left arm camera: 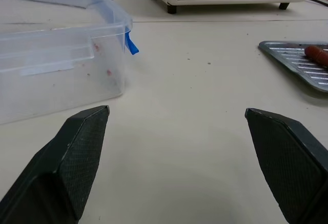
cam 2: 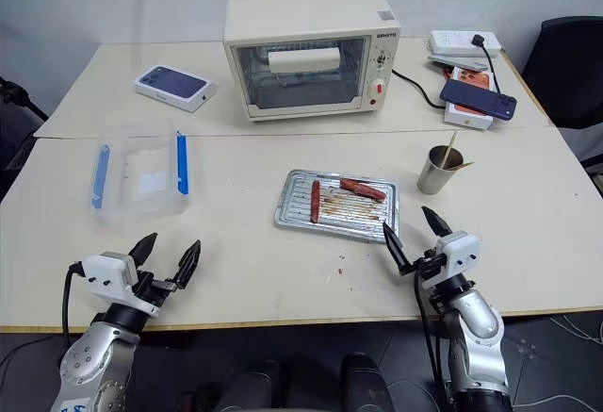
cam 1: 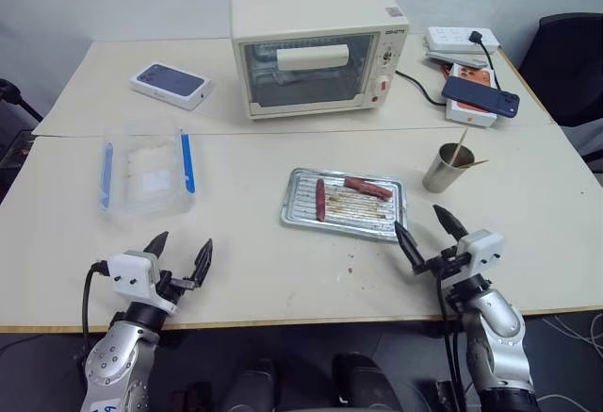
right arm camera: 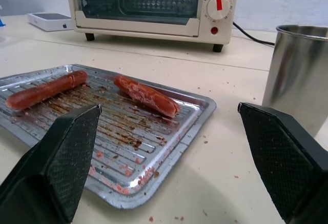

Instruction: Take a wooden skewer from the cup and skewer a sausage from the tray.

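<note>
Smooth cream table (cam 1: 283, 271), two slabs butted along a seam. At the back, boxy cream toaster oven (cam 1: 318, 49) with glass door; interior hard to make out. Toward the left, clear plastic box (cam 1: 146, 174) with blue clips, walls nearly vanishing against the tabletop. Near centre, shallow rectangular silver tray (cam 1: 300, 212), ribbed floor, rolled rim, brown grease streaks. On it, two glossy reddish-brown sausages: the sausage (cam 1: 367, 188) lying crosswise at the far right part, long axis along the tray's length; the second sausage (cam 1: 320, 199) running near to far. Right of the tray and apart from it, dull cylindrical metal cup (cam 1: 447, 168), cut off at the edge in the right wrist view. Inside, thin pale wooden skewer (cam 1: 459, 147) standing tilted, upper end leaning to the right, lower part hidden by the wall. Left claw (cam 1: 179, 256) spread wide, empty, above bare tabletop. Right claw (cam 1: 430, 231) likewise spread, grasping nothing, just beside the tray's near right corner.
</note>
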You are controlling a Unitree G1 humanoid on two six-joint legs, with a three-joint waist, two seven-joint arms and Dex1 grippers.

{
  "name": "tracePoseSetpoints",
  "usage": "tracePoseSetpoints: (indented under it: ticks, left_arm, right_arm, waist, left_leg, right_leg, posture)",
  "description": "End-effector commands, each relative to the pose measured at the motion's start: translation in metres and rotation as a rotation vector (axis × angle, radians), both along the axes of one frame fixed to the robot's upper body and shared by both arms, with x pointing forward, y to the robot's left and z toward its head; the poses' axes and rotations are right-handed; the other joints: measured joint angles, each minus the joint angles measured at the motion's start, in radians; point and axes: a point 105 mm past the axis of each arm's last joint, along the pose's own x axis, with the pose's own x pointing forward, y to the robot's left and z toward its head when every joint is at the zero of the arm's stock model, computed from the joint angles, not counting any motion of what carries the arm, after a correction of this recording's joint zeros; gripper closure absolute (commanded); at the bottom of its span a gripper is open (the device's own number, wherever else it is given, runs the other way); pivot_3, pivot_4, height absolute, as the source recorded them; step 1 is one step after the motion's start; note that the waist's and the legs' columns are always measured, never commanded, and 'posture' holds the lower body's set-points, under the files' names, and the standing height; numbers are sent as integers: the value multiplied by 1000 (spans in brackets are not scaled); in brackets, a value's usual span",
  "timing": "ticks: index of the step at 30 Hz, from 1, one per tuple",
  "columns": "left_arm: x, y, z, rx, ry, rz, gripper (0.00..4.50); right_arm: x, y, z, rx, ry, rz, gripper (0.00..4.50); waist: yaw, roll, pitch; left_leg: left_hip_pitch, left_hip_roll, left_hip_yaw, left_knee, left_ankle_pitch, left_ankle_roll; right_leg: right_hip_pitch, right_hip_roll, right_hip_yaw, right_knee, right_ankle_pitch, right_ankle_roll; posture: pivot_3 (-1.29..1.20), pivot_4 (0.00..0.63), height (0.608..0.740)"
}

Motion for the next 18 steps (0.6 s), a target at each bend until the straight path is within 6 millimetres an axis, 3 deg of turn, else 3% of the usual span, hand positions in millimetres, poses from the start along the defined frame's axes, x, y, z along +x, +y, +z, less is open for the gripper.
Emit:
tracePoseSetpoints:
  ticks: [1, 4, 10, 13, 15, 18]
  left_arm:
    - [1, 6, 6, 26, -4, 16, 16]
    - [3, -6, 25, -54, -48, -131, 16]
    - [10, -41, 71, 49, -104, -584, 16]
    - [11, -54, 77, 107, -77, -765, 16]
    - [9, -71, 77, 146, -39, -916, 16]
    - [10, -84, 84, 114, -50, -991, 16]
  right_arm:
    - [-2, 2, 12, 24, -40, 8, 0]
    - [-10, -8, 26, 45, -59, -2, 0]
    - [-61, -54, 63, -20, -61, 18, 0]
    - [-76, -83, 62, -59, -19, -61, 0]
    - [-82, -114, 51, -92, 13, -175, 0]
    - [-81, -128, 52, -103, 4, -228, 0]
  waist:
    - [0, 0, 0]
    - [0, 0, 0]
    - [26, 2, 0]
    - [22, 2, 0]
    - [17, 3, 0]
    - [11, 4, -1]
  left_leg:
    - [0, 0, 0, 0, 0, 0]
    - [0, 0, 0, 0, 0, 0]
    - [-4, 0, -3, 2, 0, 0]
    - [-4, 0, -3, 1, 0, 0]
    - [-3, 0, -2, 0, 0, 0]
    - [-1, -1, 0, 0, 0, 1]
  right_leg:
    - [0, 0, 0, 0, 0, 0]
    - [0, 0, 0, 0, 0, 0]
    - [-1, -1, -1, -1, 0, 0]
    - [0, -1, -2, -1, 0, 0]
    - [-1, -1, -1, -1, 0, 0]
    - [1, -1, 0, -1, 0, 0]
  posture:
    - [0, 150, 740]
    - [0, 150, 740]
    - [0, 150, 740]
    - [0, 150, 740]
    - [0, 150, 740]
    - [0, 150, 740]
